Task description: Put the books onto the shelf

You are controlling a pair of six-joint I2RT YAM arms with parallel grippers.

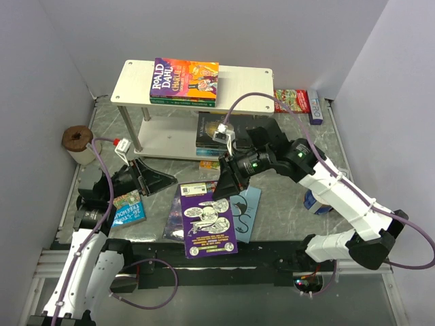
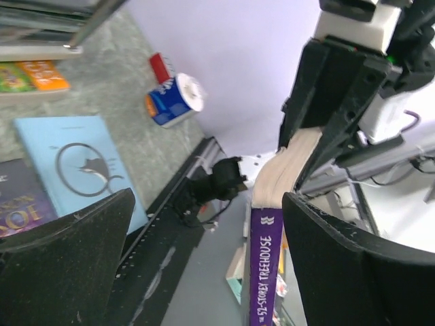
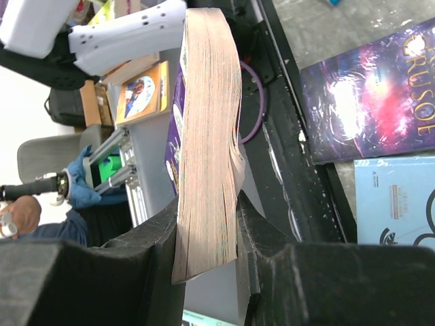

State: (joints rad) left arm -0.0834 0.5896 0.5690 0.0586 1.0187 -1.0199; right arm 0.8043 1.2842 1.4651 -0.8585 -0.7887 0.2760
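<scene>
My right gripper (image 1: 228, 182) (image 3: 207, 210) is shut on the page edge of the purple book with white cartoons (image 1: 207, 224) (image 3: 207, 129), holding it above the table's front. Its purple spine (image 2: 265, 265) stands between the fingers of my open left gripper (image 1: 163, 182) (image 2: 207, 204), close to the right finger. On the shelf (image 1: 132, 81) the Roald Dahl book (image 1: 185, 78) lies on top of a green one. A dark book (image 1: 212, 130) rests on the lower board. A dark starry book (image 3: 374, 95) and a light blue book (image 1: 247, 207) (image 2: 75, 156) lie on the table, a teal-blue book (image 1: 128, 207) by my left arm.
A red flat box (image 1: 293, 100) lies at the back right beside the shelf. A white-and-blue tape roll (image 1: 318, 202) (image 2: 173, 100) sits behind my right arm. A cup with a brown top (image 1: 77, 141) stands at the left wall. Walls close in both sides.
</scene>
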